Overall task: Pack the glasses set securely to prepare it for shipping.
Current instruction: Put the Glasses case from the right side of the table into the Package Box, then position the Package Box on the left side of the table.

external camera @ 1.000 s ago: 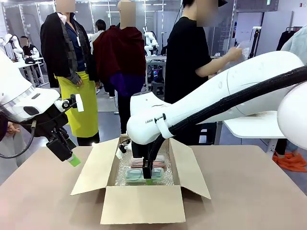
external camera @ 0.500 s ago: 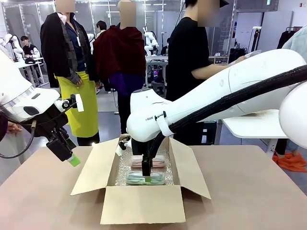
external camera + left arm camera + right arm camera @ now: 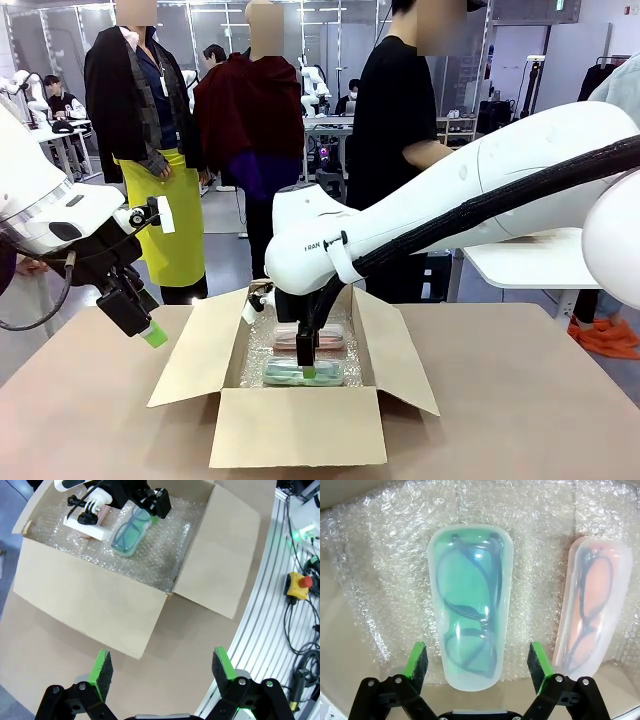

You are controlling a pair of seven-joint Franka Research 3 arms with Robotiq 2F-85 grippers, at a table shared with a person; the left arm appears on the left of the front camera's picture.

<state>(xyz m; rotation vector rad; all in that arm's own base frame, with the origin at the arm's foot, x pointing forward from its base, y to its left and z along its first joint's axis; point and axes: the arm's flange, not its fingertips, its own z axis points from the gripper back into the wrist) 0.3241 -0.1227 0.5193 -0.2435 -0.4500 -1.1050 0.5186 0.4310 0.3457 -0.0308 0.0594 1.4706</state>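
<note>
The mint green case [image 3: 470, 605] lies flat on bubble wrap in the cardboard box [image 3: 300, 425], eyeglasses showing through it. The pink case [image 3: 592, 610] lies beside it, farther back in the front view [image 3: 310, 337]. My right gripper [image 3: 477, 665] hangs open just above the near end of the green case [image 3: 295, 373], one finger on each side, holding nothing; it reaches down into the box [image 3: 308, 362]. My left gripper [image 3: 162, 667] is open and empty, in the air left of the box [image 3: 140, 318]. From there I see the green case [image 3: 131, 532] under the right gripper [image 3: 150, 502].
Bubble wrap [image 3: 380, 570] lines the box floor. The four flaps stand open, the front one [image 3: 298, 428] toward me. Brown tabletop [image 3: 520, 400] surrounds the box. A person in black [image 3: 395, 110] stands behind the table, others farther back. Cables and a red stop button [image 3: 302, 582] lie by the table edge.
My right gripper has risen slightly off the mint green case, which stays lying in the box. The person behind has lowered a raised hand. The left arm has not moved.
</note>
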